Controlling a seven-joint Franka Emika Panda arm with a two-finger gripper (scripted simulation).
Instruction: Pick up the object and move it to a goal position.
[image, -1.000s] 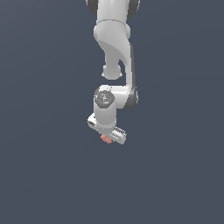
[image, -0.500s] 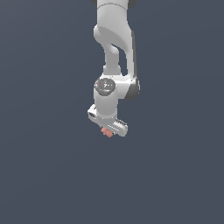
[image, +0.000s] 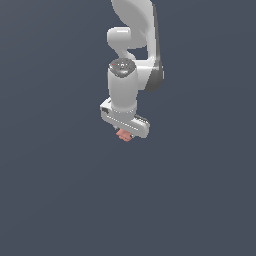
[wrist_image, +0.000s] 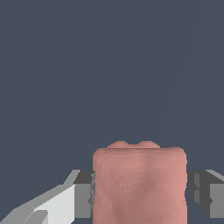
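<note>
Half the object (image: 124, 134) hidden by tool (image: 125, 131).

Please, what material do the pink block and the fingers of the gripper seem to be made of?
The pink block looks like soft rubber or foam, though this is uncertain: it is matte, with rounded edges and a bumpy top. The fingers look like hard plastic or metal: flat grey faces with sharp edges and no shine. As this is a simulator's render, the look only suggests the material.
</note>
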